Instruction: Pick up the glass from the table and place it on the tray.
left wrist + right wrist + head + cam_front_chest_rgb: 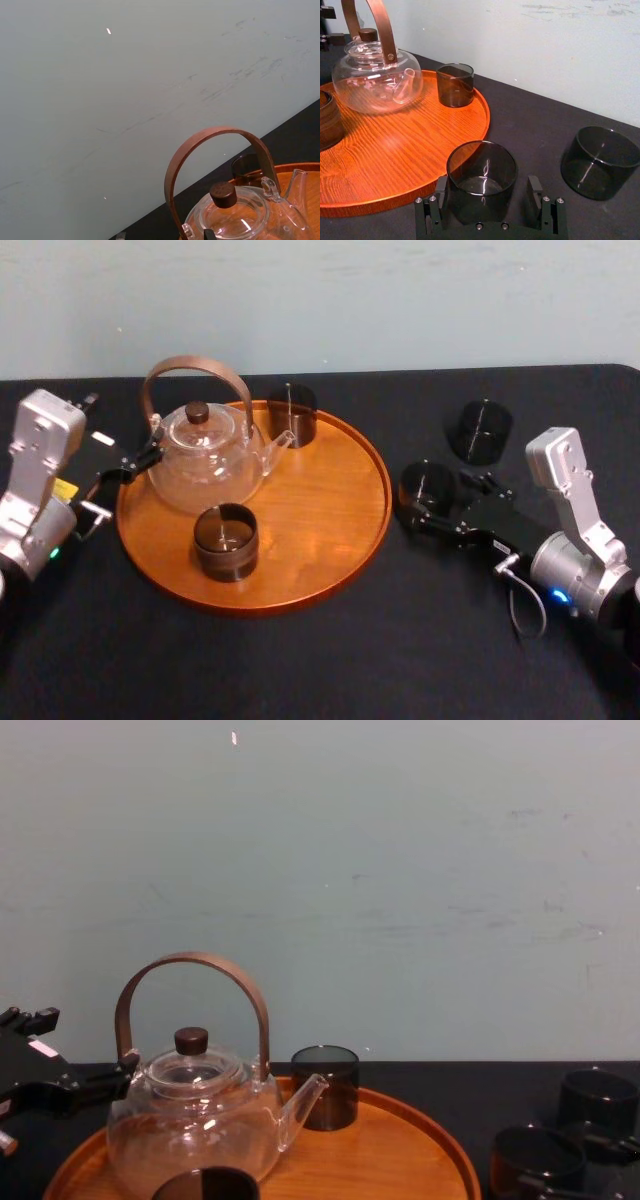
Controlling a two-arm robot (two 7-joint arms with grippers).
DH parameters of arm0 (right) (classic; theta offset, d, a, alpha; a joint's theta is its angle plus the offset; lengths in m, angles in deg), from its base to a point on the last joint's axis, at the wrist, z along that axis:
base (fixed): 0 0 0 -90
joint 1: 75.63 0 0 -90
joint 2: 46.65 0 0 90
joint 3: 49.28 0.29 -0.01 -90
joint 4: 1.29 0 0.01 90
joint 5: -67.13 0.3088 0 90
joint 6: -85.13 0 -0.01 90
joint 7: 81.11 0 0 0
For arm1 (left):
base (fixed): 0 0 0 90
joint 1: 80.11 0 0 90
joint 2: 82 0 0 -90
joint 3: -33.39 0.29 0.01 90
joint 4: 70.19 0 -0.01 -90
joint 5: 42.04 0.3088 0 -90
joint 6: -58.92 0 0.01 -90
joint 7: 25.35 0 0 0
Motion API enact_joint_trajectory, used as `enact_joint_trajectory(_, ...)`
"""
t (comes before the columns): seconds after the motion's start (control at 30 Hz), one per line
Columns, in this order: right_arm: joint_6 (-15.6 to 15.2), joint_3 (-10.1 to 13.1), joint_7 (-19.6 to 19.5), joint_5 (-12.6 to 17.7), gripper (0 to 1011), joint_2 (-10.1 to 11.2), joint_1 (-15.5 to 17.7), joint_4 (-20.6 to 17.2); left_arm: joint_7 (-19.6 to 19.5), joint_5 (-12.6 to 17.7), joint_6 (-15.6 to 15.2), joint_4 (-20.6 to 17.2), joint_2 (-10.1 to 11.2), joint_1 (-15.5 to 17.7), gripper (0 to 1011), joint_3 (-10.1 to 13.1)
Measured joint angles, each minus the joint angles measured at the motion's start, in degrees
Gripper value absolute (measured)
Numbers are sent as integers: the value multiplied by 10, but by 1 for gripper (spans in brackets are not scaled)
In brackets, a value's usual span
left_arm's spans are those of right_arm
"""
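A dark smoked glass (481, 172) stands upright on the black table (420, 640), just right of the round wooden tray (340, 520). My right gripper (487, 194) is open and low on the table, one finger on each side of this glass. A narrow gap shows at one finger (536, 192), and the other sits close against the wall. The head view shows the same glass (425, 485) in front of my right gripper (437, 500). My left gripper (130, 468) hovers at the tray's left rim, beside the teapot.
On the tray stand a clear glass teapot (205, 460) with a brown hoop handle, a dark glass (291, 414) at the back and another at the front. Another dark glass (478, 430) stands on the table behind the right gripper.
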Motion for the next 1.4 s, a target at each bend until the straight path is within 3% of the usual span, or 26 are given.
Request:
enact_joint_trajectory(0.77,22,-1,51,-18,1002,-47,-62,98,0,0,0,0,0,0,1010,0)
enact_joint_trajectory(1.03,22,-1,49,-18,1003,-47,-61,95,0,0,0,0,0,0,1009,0)
enact_joint_trajectory(1.2,21,-1,48,-18,911,-46,-60,94,0,0,0,0,0,0,1010,0)
enact_joint_trajectory(1.4,20,-1,47,-18,902,-46,-59,93,0,0,0,0,0,0,1009,0)
